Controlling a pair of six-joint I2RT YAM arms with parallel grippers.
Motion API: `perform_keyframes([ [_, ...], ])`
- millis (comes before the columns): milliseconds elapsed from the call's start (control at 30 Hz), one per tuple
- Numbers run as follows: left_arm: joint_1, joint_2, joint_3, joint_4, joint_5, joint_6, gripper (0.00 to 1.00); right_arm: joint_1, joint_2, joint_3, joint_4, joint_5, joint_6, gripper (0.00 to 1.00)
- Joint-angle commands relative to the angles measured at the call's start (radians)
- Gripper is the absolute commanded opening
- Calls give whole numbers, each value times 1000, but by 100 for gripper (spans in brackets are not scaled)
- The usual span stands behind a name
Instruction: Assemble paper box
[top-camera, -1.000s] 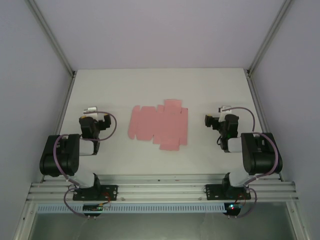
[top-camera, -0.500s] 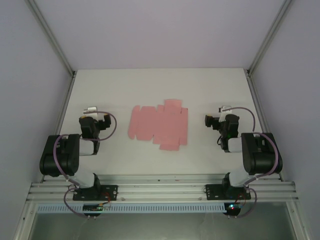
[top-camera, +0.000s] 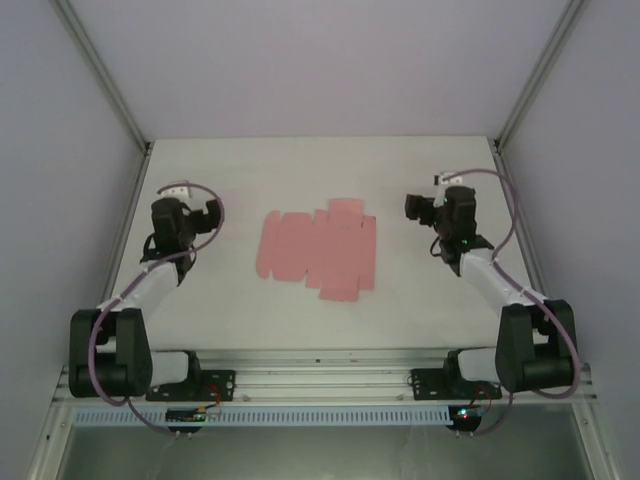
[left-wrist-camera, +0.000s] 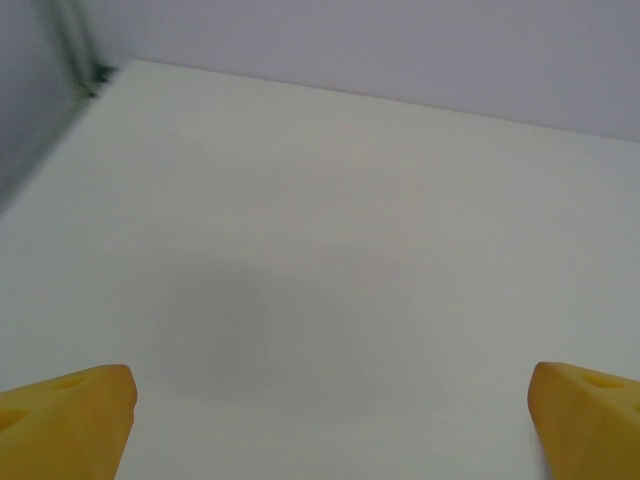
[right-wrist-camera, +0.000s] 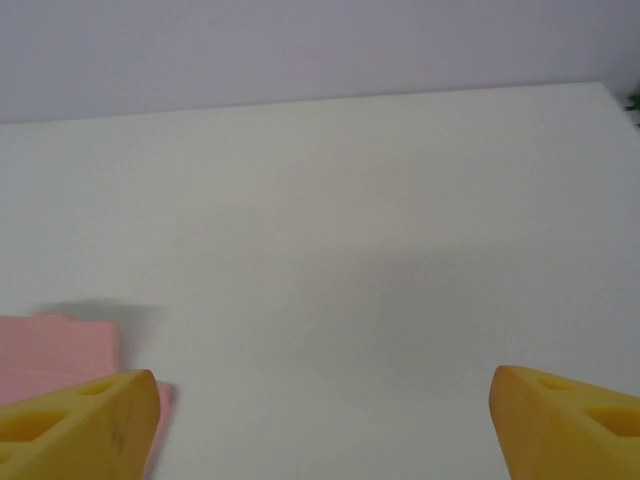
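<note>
A flat salmon-pink die-cut paper sheet (top-camera: 318, 250) lies on the white tabletop (top-camera: 300, 175) between left arm (top-camera: 148, 285) and right arm (top-camera: 495, 280) (both jaws gape wide).

The top camera looks down from above and behind the 2 arm bases (top-camera: 190, 384), over the whole table (top-camera: 420, 300). Each wrist camera is raised, facing across it between yellow fingers (left-wrist-camera: 70, 415). Top and right wrist views share the box (top-camera: 320, 250) edge.
</note>
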Motion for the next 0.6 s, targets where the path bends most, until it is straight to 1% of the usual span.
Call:
perform_keyframes([
  [0,-39,-5,45,-274,191,-121,100,96,45,95,-392,-11,159,81],
  [33,-52,6,56,-296,224,-147,99,125,66,121,-432,-11,192,78],
  [100,-74,32,76,-331,284,-178,100,178,120,173,-493,-50,234,69],
  [133,-84,48,83,-338,304,-188,100,201,147,192,-514,-61,259,66],
  [267,-111,139,121,-356,384,-190,100,282,276,256,-527,-129,279,56],
  [367,-113,213,157,-372,417,-192,100,305,380,314,-536,-155,262,45],
  [433,-114,264,193,-400,427,-188,100,310,438,346,-552,-200,259,39],
  [500,-113,311,223,-416,465,-185,100,311,481,356,-549,-218,261,36],
  [567,-114,346,239,-403,512,-180,100,309,514,357,-558,-206,265,34],
])
